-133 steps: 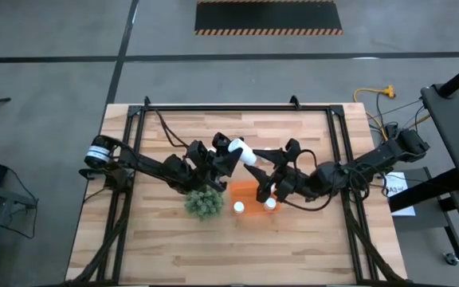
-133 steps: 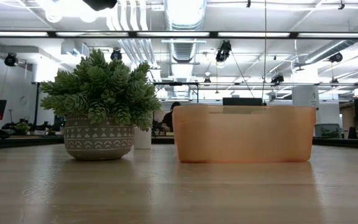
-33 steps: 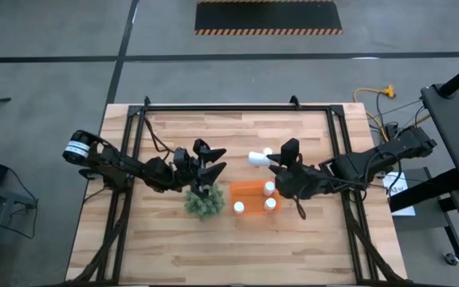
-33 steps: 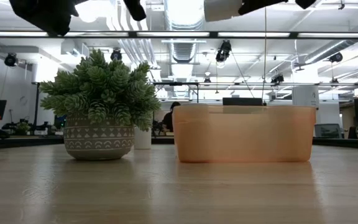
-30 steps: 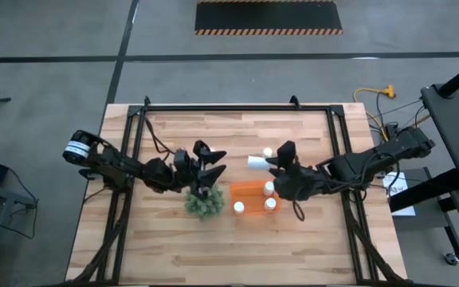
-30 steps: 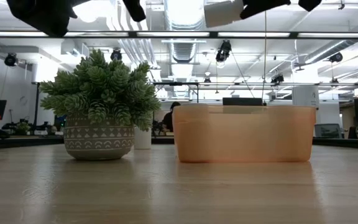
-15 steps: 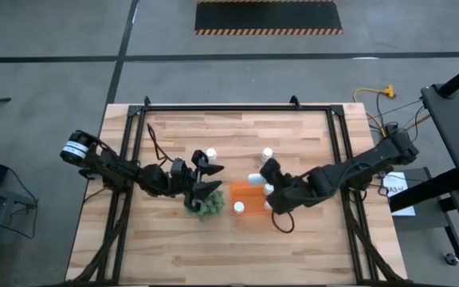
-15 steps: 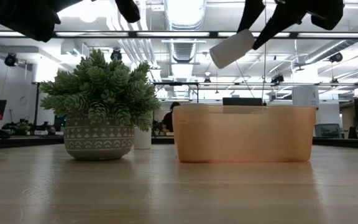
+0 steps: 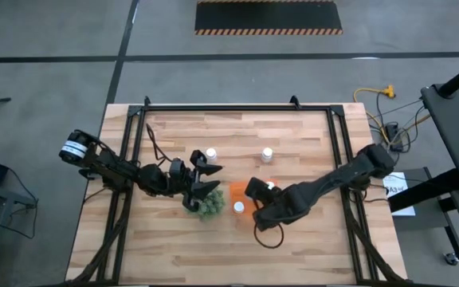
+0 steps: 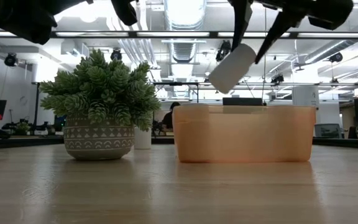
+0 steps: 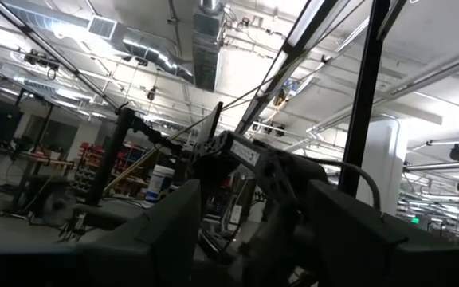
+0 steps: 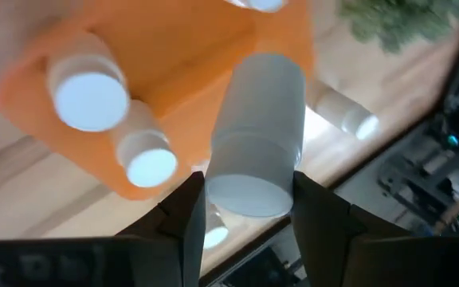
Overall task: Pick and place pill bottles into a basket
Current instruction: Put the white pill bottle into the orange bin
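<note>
My right gripper [image 10: 261,31] hangs above the orange basket [image 10: 241,134], shut on a white pill bottle [image 10: 232,67]; it also shows over the basket [image 9: 240,194] in the high view. The basket holds three bottles, among them two [image 12: 92,89] [image 12: 143,153] standing upright. Two more bottles [image 9: 210,153] [image 9: 267,153] stand on the table beyond it. My left gripper [image 9: 206,177] is open and empty above the green plant [image 9: 205,203]. My right gripper pinches the bottle between its two fingers [image 12: 188,209], at the bottle's end nearest the wrist [image 12: 217,187]. The fingers come from above, pointing down. The bottle hangs tilted below them, its free end lowest, clear of the basket's rim.
The potted plant [image 10: 101,99] stands right beside the basket's left end. A bottle [image 10: 143,138] shows behind the pot. Black rails [image 9: 134,159] run along the table's left, far and right sides. Bare wood lies toward the near edge.
My right gripper has carried the bottle from the far side toward the near edge and a little right, over the basket, and has come down. The bottle has tipped from about level to slanting downward. My left gripper has shifted slightly nearer, over the plant, uncovering a table bottle.
</note>
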Controlling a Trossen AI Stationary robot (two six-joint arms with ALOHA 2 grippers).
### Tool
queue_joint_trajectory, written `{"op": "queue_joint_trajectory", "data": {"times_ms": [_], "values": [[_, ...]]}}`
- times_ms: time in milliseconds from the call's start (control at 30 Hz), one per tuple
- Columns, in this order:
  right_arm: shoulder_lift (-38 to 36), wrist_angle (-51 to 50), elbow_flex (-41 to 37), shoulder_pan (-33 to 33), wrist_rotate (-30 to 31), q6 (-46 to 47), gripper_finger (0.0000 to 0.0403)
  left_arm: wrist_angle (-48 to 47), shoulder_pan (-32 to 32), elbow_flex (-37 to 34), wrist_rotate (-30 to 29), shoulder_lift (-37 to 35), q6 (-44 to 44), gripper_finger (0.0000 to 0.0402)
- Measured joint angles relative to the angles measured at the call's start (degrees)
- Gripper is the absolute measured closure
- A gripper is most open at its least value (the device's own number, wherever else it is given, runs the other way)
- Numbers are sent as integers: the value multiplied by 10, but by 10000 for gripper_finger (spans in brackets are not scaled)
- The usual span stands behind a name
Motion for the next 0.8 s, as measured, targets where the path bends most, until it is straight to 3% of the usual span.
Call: {"op": "queue_joint_trajectory", "data": {"times_ms": [167, 800], "values": [[35, -30, 27, 3, -32, -20, 265, 1, 0, 1, 0, 0, 0, 190], [142, -96, 109, 7, -54, -84, 265, 0, 0, 1, 0, 0, 0, 190]]}}
